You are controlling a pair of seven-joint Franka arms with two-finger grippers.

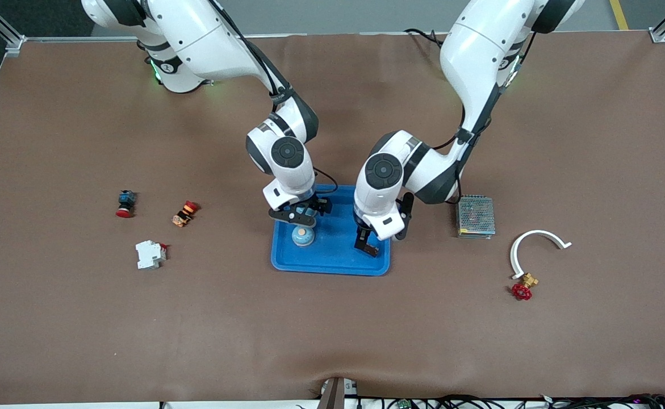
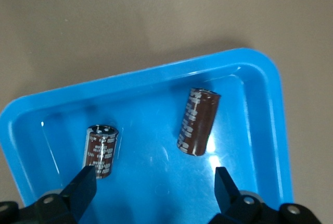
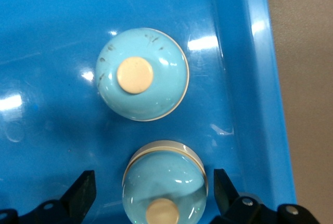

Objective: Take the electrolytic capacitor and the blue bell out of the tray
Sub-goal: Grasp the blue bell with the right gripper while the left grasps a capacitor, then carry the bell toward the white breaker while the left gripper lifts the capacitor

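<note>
While both arms hang over the blue tray (image 1: 332, 262) at the middle of the desk (image 1: 332, 341), their fingers stand wide apart and grip nothing. The right gripper (image 1: 302, 220) is over the tray's end toward the right arm, where two pale blue bells sit on the tray floor: one bell (image 3: 142, 74) clear of the fingers, the other bell (image 3: 165, 182) between the two fingertips (image 3: 80, 193) without showing contact. The left gripper (image 1: 368, 245) is over the tray's other end, above two brown capacitors: one capacitor (image 2: 198, 122) lies tilted near the tray's corner, a second capacitor (image 2: 101, 150) lies just beside one fingertip (image 2: 83, 185).

Around the tray, apart from it, a metal mesh box (image 1: 475, 216), a white curved piece (image 1: 531, 244) and a red-handled valve (image 1: 523, 288) lie toward the left arm's end. Toward the right arm's end lie a red push button (image 1: 125, 203), an orange switch (image 1: 184, 213) and a white breaker (image 1: 150, 254).
</note>
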